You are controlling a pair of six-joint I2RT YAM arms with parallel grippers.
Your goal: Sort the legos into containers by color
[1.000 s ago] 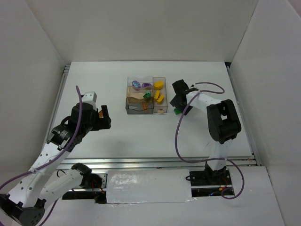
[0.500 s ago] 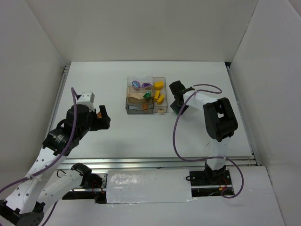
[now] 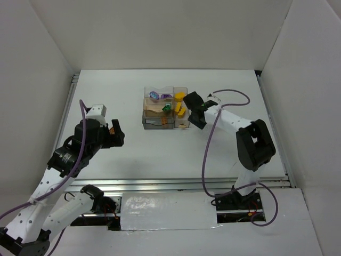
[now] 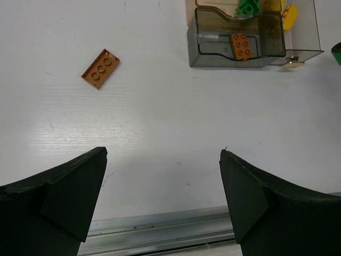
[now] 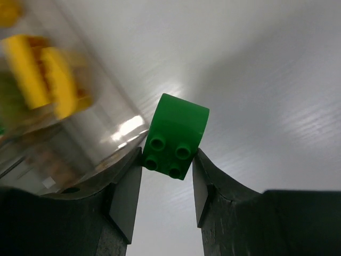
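Observation:
The containers are a cluster of clear tan and grey bins in the middle of the table. They hold purple pieces, yellow bricks, a green brick and an orange-brown brick. My right gripper is at the cluster's right side. In the right wrist view it is shut on a green brick, held in the air near the clear bin wall beside the yellow bricks. My left gripper is open and empty. A loose orange-brown brick lies on the table ahead of it, to the left.
The grey bin is at the upper right of the left wrist view. A metal rail runs along the table's near edge below the left fingers. White walls enclose the table on three sides.
My right gripper has closed on the green brick and lifted it near the containers' right side. My left arm shifted slightly, then stayed still.

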